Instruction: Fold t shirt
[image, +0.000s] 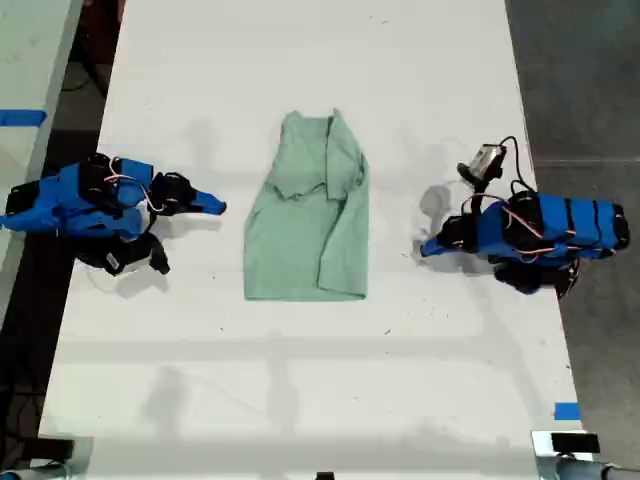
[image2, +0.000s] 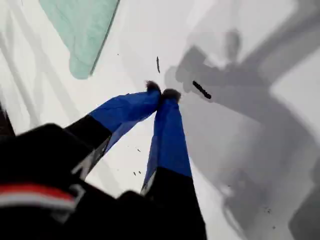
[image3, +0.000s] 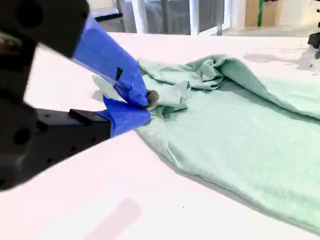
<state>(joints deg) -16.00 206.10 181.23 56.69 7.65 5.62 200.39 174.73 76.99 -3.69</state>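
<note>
My second tool (image: 218, 207), at 9 o'clock of the t shirt (image: 310, 225), is pressed together and empty. The shirt lies mid-tabletop (image: 300, 380) with one side folded over. It looks light and limp and will likely sag, so pinch at a hem corner. At 3 o'clock, my first tool (image: 425, 248) is closed on nothing. The surface is smooth and white, with dark floor beyond.

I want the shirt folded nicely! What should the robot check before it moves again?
1. My first pincer empty: ok, shut over bare table.
2. My second pincer empty: ok, shut, close to the t shirt.
3. Pincers open, ready to grab: not ok, both are shut.
4. T shirt lying flat: not ok, one side is folded over and bunched near the neck.
5. T shirt wholly on the table: ok.
</note>
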